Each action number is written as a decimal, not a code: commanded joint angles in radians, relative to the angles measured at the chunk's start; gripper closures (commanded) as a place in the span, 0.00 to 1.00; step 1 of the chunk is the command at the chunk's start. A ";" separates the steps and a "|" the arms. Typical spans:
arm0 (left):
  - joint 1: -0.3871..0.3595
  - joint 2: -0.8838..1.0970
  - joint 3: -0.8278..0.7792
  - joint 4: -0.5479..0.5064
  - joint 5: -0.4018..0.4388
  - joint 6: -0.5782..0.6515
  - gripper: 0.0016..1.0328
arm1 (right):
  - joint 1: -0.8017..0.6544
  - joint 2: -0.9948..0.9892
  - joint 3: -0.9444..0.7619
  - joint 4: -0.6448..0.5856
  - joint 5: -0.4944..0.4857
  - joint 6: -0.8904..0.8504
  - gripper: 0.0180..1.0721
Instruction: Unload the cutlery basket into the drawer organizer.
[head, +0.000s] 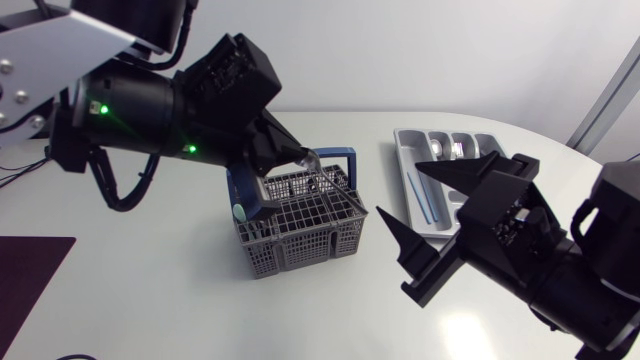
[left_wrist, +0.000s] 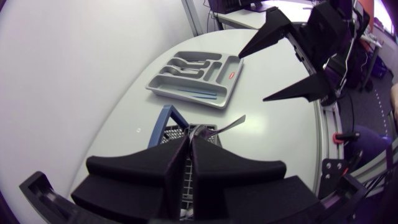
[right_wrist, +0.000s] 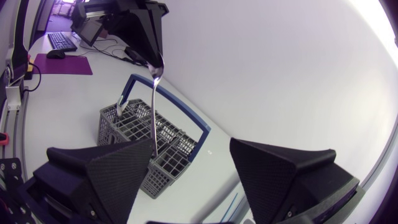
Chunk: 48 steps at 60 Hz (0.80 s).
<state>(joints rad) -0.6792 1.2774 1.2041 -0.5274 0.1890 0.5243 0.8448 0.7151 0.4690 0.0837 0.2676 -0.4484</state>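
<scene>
Hanging aslant from the clamped left gripper (head: 290, 155) over the cutlery basket (head: 300, 235), the spoon (right_wrist: 153, 106) has the drawer organizer (head: 400, 150) off toward the open-fingered right gripper (right_wrist: 191, 146).

Bench (head: 150, 290): plain white. Mat (head: 30, 290) at the bench's left edge: dark purple.
Cutlery basket (head: 300, 225): grey grid mesh; its handle (head: 340, 155) is blue.
Drawer organizer (head: 403, 165): light grey, with a red label (left_wrist: 231, 76); pale blue pieces (head: 422, 195) lie in one compartment.
Piece of cutlery (right_wrist: 153, 118) in my left jaws: shiny silver.
Left jaws and right jaws: matte black.
Green lights (head: 100, 108) on my left arm.
</scene>
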 joint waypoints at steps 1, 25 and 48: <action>-0.002 0.045 0.086 -0.013 0.036 -0.119 0.88 | 0.017 0.020 -0.033 0.044 0.016 -0.044 0.20; -0.033 0.163 0.192 -0.075 0.093 -0.250 0.88 | 0.085 0.126 -0.047 0.202 0.070 -0.104 0.41; -0.056 0.175 0.183 -0.080 0.093 -0.291 0.88 | 0.086 0.227 -0.032 0.306 0.104 -0.154 0.61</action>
<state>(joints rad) -0.7296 1.4338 1.3590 -0.5980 0.2764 0.2607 0.9279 0.9264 0.4431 0.3714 0.3576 -0.5808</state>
